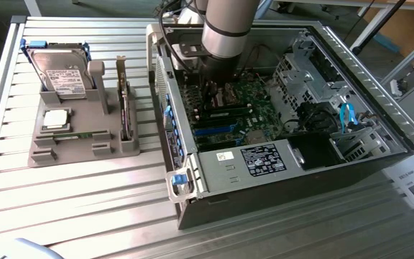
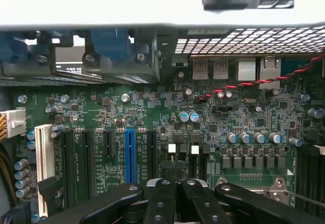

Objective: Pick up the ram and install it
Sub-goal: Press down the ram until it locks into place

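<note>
The tool (image 2: 175, 183) was closed down narrow, its 2 black fingers (image 2: 161, 203) meeting just above the green motherboard (image 2: 152, 107) inside the open computer case (image 1: 221, 172). Nothing clearly showed between them. Farther off on the counter (image 1: 84, 210), the ram (image 1: 75, 136) seemed to lie flat in the grey holder (image 1: 84, 154).

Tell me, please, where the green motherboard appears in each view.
Exterior view: the motherboard lies inside the open computer case, beneath the arm.
Wrist view: the motherboard spreads out beyond the gripper.
Shared landmark: the blue slot on the board.
</note>
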{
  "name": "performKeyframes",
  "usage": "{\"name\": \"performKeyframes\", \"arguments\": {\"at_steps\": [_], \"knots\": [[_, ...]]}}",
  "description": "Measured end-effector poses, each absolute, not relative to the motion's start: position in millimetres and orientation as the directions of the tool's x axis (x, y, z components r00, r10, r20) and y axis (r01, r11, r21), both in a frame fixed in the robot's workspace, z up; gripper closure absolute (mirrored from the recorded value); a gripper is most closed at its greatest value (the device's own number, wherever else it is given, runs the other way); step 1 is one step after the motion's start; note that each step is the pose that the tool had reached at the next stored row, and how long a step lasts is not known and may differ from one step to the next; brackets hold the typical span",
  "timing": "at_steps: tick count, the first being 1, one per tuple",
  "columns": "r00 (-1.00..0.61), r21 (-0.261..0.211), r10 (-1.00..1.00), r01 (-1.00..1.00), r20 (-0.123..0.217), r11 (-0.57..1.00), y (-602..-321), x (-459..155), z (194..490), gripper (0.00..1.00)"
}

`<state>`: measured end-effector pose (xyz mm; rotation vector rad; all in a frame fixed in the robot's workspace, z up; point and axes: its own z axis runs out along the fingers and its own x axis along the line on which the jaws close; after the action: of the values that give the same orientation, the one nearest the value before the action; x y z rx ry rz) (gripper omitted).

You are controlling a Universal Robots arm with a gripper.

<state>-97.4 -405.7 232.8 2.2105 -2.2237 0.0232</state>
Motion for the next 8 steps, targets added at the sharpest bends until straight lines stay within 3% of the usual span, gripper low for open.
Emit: {"name": "performKeyframes", "arguments": {"at_steps": [8], "knots": [[-0.006, -0.006, -1.000, -1.000, 0.015, 0.006, -405.6, -97.4, 231.4, 0.90]]}}
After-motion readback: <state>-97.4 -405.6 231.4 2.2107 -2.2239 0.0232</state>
